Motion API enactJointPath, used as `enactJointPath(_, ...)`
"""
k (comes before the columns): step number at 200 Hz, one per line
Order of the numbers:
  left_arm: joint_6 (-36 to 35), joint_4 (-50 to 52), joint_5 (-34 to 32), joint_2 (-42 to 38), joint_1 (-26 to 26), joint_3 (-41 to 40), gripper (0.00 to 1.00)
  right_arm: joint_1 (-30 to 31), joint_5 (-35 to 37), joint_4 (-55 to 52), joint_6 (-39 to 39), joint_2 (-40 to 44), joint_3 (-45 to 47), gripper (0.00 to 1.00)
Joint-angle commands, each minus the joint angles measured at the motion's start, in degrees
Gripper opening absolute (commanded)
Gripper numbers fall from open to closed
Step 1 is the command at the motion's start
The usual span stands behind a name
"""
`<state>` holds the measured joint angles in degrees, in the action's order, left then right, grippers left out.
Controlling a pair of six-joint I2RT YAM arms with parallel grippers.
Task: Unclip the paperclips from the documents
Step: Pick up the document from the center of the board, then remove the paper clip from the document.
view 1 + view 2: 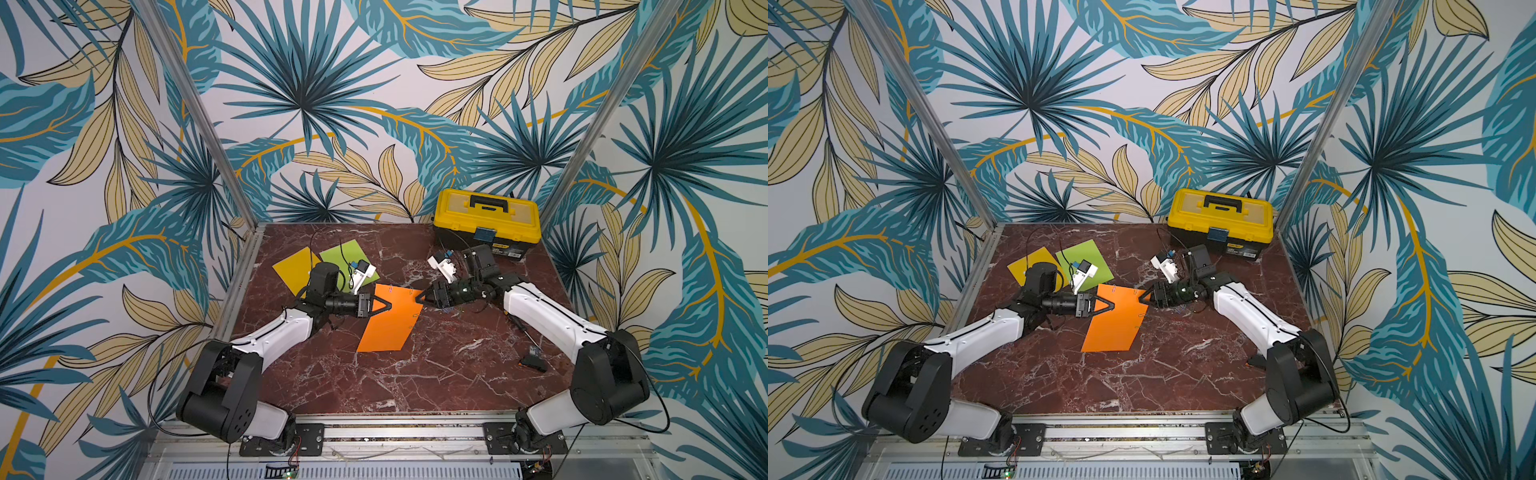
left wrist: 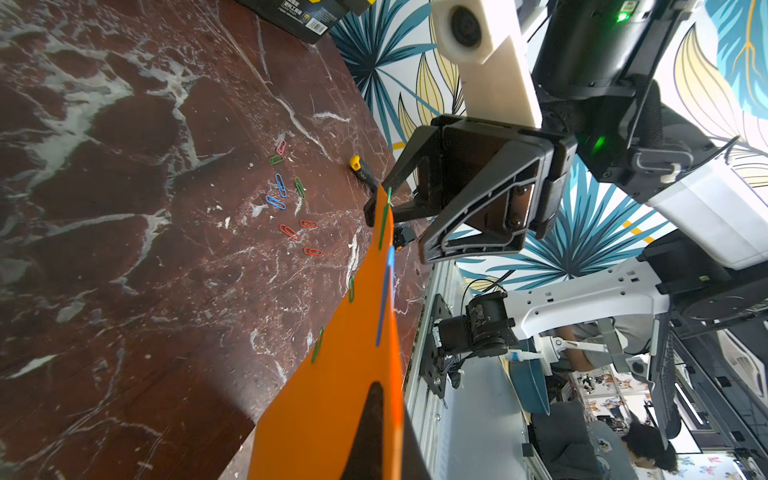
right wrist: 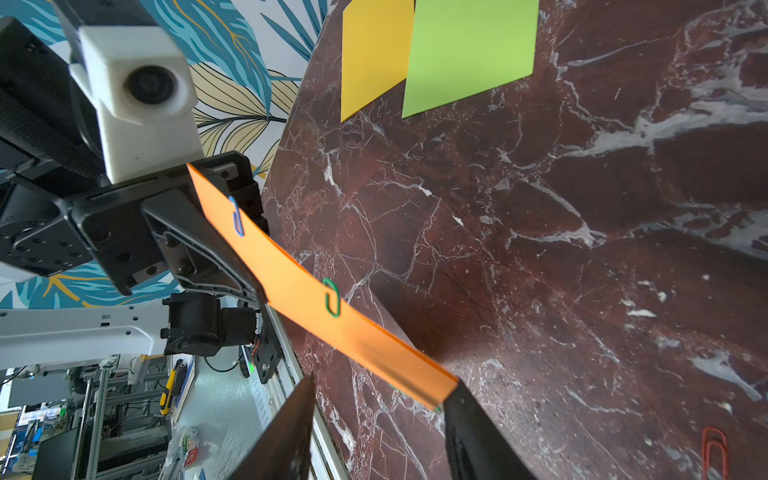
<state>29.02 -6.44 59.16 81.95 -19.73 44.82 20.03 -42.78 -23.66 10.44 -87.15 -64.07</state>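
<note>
Left hand (image 1: 386, 306) clamps one edge of the flat orange paper sheet (image 1: 390, 328), raised over the red marble tabletop (image 1: 415, 374). Right hand (image 1: 418, 298), jaws apart, straddles the corner's green wire paperclip (image 2: 382, 226). Grip the wire only and pull straight off, sheet taut.

Tabletop (image 1: 374, 382): red-brown marble look with white veins, smooth, slight sheen. Orange sheet (image 1: 392, 320): matt paper, smooth and thin. Paperclips (image 2: 281, 185): thin bent wire with a glossy coloured coating. Toolbox (image 1: 486, 216): yellow and black plastic, semi-gloss.
</note>
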Motion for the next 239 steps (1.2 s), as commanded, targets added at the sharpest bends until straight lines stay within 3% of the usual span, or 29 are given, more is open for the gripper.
enactJointPath(1, -6.5, 7.2, -1.4, -2.5, -0.1, 2.4, 0.0, -0.5, 1.3, -2.3, -1.8, 1.9, 0.4, 0.52)
enactJointPath(103, -22.1, 27.3, -9.5, -3.8, -3.5, 9.4, 0.0, -1.0, 2.8, -8.4, -6.5, 4.1, -3.0, 0.53)
enactJointPath(162, -30.4, 36.9, -12.6, -5.1, -5.1, 13.5, 0.0, -0.9, 0.2, -7.7, -10.1, 8.0, -2.7, 0.54)
enactJointPath(239, -37.3, 38.2, -12.3, -6.6, -6.6, 15.0, 0.0, 0.0, -3.3, -5.4, -14.0, 9.0, -3.4, 0.59)
